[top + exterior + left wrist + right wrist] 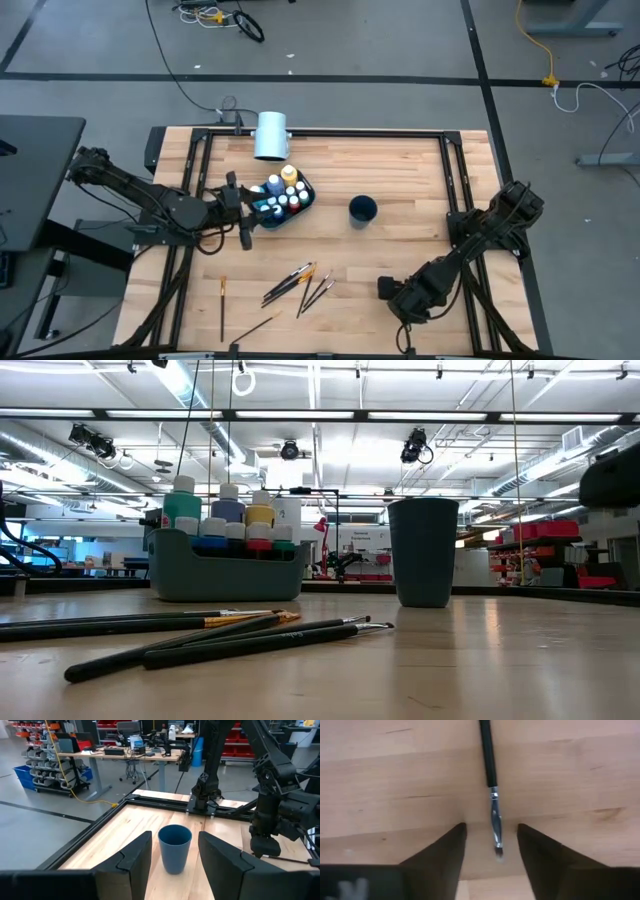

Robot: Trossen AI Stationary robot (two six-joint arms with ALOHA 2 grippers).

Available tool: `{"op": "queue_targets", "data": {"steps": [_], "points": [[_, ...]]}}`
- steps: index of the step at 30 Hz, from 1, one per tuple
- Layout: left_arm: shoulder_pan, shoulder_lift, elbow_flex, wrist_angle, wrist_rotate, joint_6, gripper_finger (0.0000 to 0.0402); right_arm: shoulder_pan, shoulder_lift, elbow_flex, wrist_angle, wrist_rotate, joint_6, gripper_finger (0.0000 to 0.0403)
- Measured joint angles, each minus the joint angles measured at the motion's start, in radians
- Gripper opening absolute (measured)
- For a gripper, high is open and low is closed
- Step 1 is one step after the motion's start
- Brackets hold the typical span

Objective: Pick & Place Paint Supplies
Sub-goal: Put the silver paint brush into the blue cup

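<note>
**Right gripper lines up on a paintbrush tip**

We're low over the desk with the right gripper (492, 855), near the front edge toward the right corner, its fingers apart and the bristle end of a paintbrush (490, 775) lying flat between them, nothing gripped yet. To do this well, we'd want to close on the ferrule or handle, not the soft tip, and keep the fingers square across the shaft so it doesn't roll out.

The other brushes (292, 281) lie scattered along the front edge, some crossing each other, so we'd lift straight up. The paint bottles (283, 192) sit in a tray (228, 575) toward the back left. The left gripper (173, 860) waits beside that tray, fingers apart and empty. A dark cup (362, 209) stands mid-desk, and a white cylinder (270, 135) lies at the back edge.
</note>
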State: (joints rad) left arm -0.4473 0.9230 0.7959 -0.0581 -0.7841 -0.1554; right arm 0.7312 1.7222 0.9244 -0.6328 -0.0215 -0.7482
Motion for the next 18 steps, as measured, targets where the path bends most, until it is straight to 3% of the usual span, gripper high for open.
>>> {"op": "queue_targets", "data": {"steps": [10,15,18], "points": [[0.0,0.052,0.0,0.003,0.016,-0.01,0.0171,-0.004,0.002,-0.001,0.004,0.009,0.006,0.0014],[0.0,0.093,0.0,0.007,0.016,-0.05,0.0171,-0.002,-0.011,-0.003,0.002,0.051,0.009,0.0022],[0.0,0.118,0.0,0.005,0.022,-0.098,0.0171,-0.004,-0.037,-0.006,-0.006,0.143,0.008,0.0022]]}}
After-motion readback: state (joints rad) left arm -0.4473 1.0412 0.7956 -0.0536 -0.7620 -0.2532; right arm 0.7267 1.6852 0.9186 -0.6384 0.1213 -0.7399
